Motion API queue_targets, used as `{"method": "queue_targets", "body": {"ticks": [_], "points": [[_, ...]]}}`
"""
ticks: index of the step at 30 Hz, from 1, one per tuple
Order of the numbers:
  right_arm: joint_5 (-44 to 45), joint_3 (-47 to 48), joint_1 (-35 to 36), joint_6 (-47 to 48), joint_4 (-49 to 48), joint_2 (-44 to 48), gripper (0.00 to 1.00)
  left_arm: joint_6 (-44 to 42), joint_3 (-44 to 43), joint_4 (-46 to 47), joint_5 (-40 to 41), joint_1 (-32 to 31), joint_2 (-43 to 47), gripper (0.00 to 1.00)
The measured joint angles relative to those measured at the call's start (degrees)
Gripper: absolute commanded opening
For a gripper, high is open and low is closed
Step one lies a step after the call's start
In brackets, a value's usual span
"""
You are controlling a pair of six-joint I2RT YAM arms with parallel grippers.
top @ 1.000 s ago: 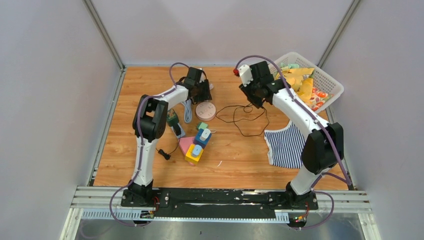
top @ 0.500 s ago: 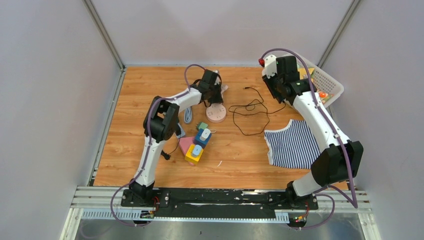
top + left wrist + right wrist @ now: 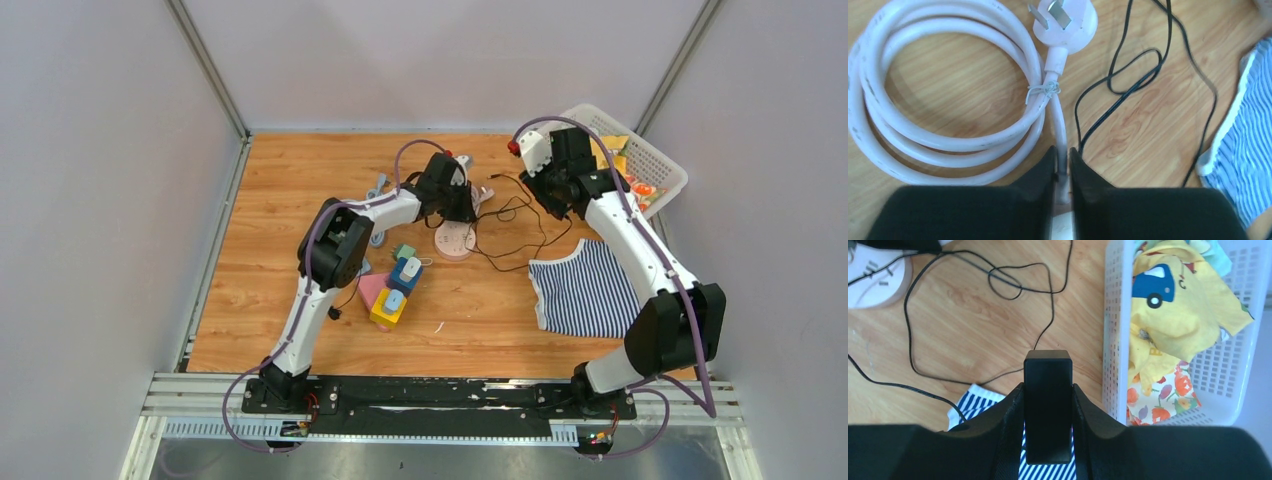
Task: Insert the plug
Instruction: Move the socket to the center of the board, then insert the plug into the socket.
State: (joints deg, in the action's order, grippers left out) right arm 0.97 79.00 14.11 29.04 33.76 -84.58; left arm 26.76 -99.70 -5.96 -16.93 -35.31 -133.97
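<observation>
Left gripper (image 3: 1063,155): its two fingers are pressed almost together. They pinch the white cord (image 3: 1059,117) between them. Only the thin cord fits in the gap.
Right gripper (image 3: 1047,387): it is closed on the black plug (image 3: 1047,370). One finger presses each side of the plug. The plug's top end sticks out past the fingertips.
Black plug: it is a small black block. It is up in the air above the counter (image 3: 300,200), not lying on it.
Black wire (image 3: 1052,310): it runs from the end of the black plug. It lies in loose loops on the counter between the two grippers.
Round socket (image 3: 456,242): it is pale pink and lies flat on the counter. It sits just under the left gripper. It is apart from the black plug.
White cord: most of it is wound in a round coil on the counter. A small tie holds the coil together.
White plug (image 3: 1064,22): it is at the far end of the white cord. It has flat metal pins and lies on the counter.
Striped cloth (image 3: 585,290): blue and white, flat on the counter, under the right arm.
Basket (image 3: 1110,340): white, at the back right corner, beside the right gripper. It is partly filled with yellow, flowered and teal clothes (image 3: 1178,315).
Toy blocks (image 3: 392,290): a small colourful pile near the middle, well apart from the black plug.
</observation>
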Motion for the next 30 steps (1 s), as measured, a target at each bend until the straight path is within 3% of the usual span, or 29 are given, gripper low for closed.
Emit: {"method": "queue_targets", "body": {"ticks": [1,6,14,19,25,30], "points": [[-0.96,-0.85,0.00,1.31,0.11,0.28,0.00,-0.79,0.00,-0.04,-0.79,0.04,0.09,0.42],[-8.22,-4.79,0.04,10.91,0.61,2.01,0.00,-3.74,-0.76,-2.89,-2.82,0.15,1.60,0.52],[-23.98,-6.54,1.60,23.69,1.05,3.08,0.00,-0.90,0.09,-7.30,-1.88,3.63,13.92,0.53],[-31.76,-2.40,3.21,28.79,3.82,-2.86,0.00,1.66,8.37,-5.03,-2.08,8.90,21.51,0.53],[-34.67,8.55,5.38,34.18,9.62,-14.25,0.00,1.97,13.49,-5.16,-3.58,10.03,20.96,0.51],[-34.95,12.11,9.22,38.84,12.98,-20.00,0.00,1.70,13.60,-5.79,-5.97,9.57,18.21,0.50]]}}
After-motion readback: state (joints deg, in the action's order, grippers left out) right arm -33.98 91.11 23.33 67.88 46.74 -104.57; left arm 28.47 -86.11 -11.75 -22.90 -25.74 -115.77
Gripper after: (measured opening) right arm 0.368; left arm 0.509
